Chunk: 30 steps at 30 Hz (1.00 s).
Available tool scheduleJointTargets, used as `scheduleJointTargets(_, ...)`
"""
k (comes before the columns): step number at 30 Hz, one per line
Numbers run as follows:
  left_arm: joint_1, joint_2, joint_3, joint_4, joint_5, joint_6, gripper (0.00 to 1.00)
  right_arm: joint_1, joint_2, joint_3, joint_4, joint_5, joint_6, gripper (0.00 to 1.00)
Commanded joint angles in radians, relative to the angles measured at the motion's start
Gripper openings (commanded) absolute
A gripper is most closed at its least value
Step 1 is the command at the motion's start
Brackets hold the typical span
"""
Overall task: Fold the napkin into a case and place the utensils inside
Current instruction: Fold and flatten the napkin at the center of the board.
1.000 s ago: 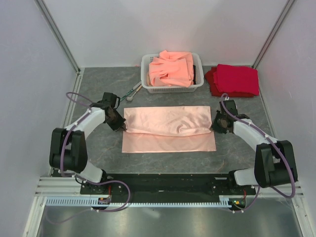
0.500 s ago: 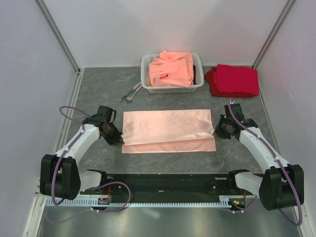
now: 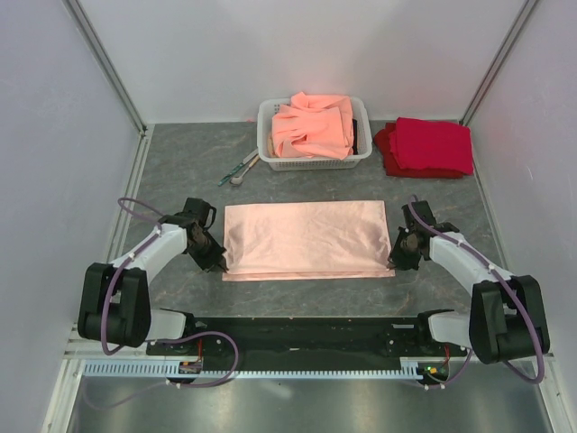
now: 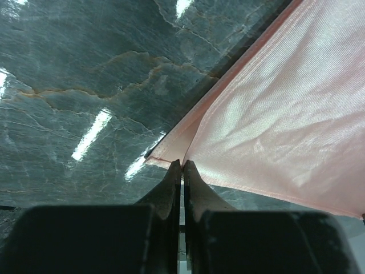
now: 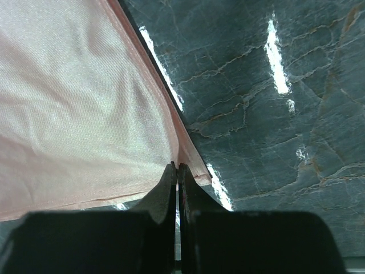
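From above, I am looking at the napkin (image 3: 306, 236) lying flat on the table (image 3: 180, 171), just on the near side of the white basket (image 3: 267, 135). It is folded over on itself, and a thin strip of its lower layer is showing along the edge farthest from the basket. The utensils (image 3: 239, 169) are lying just left of the basket's near left corner, apart from the napkin. Orange cloths (image 3: 314, 126) are heaping up inside the basket, and red cloths (image 3: 428, 146) are sitting just to its right. My left claw (image 3: 219, 264) is pressing down at the napkin corner farthest from the basket on the left. My right claw (image 3: 393, 263) is doing the same at the matching corner on the right.

Through my left wrist camera, my left claw (image 4: 182, 165) is clenching tight, and its tips are pinching the corner of the napkin's (image 4: 285, 125) upper layer. The lower layer is peeking out beside them on the marbled table (image 4: 85, 85).

Through my right wrist camera, my right claw (image 5: 177, 166) is also clenching, gripping the napkin (image 5: 74, 108) at its corner. The dark table (image 5: 274, 114) is stretching away on the right.
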<state>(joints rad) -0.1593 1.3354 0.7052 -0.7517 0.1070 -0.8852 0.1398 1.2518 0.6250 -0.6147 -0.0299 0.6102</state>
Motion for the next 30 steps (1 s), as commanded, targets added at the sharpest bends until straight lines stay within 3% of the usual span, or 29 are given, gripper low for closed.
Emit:
scheduleJointTargets(1,0.000,0.021,-0.007,0.031,0.000,-0.014,0.02,-0.005,0.009,-0.008,0.033,0.012,0.008,0.00)
scheduleJointTargets(14,0.000,-0.033,-0.003,-0.008,0.051,-0.023,0.02,-0.003,-0.115,0.002,-0.085,0.047,0.056,0.00)
scheduleJointTargets(30,0.000,0.041,-0.026,-0.005,0.013,-0.031,0.02,-0.003,-0.017,-0.048,-0.037,0.068,0.063,0.00)
